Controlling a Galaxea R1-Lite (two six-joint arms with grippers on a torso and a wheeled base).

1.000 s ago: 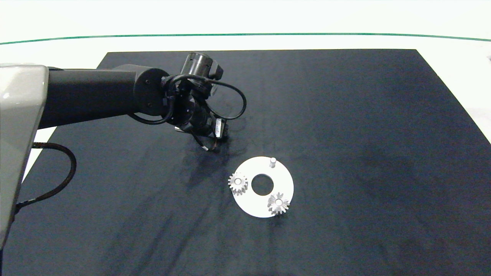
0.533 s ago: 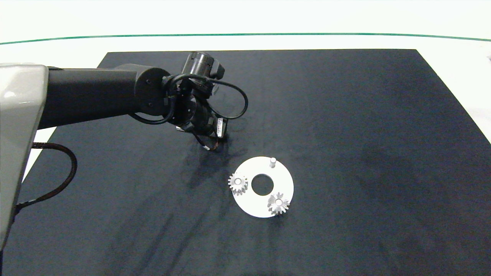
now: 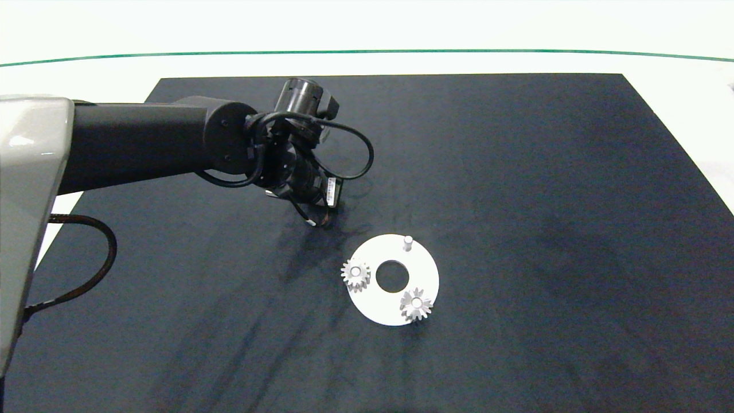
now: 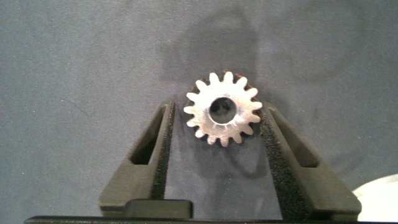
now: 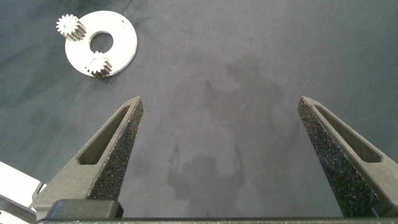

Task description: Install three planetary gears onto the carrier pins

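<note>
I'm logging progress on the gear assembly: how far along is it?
Two planetary gears sit on pins of the white disc. The third gear is on the mat between the left gripper's fingers, not yet gripped. One bare pin awaits it. The right gripper is open, away.

L gripper [image 3: 314,217] sits over the mat [image 3: 516,172] w/ a gear [image 4: 222,111] between its fingertips. Disc [image 3: 427,275] lies on the mat near the L gripper, toward the table's near edge and to its right. Two gears are on the disc: one [image 3: 355,275] on the side nearest the gripper, one [image 3: 416,304] on the far side. Bare pin [image 3: 408,242] stands at the disc's rear edge. R gripper [image 5: 221,102] hangs over bare mat, well apart from the disc.
</note>
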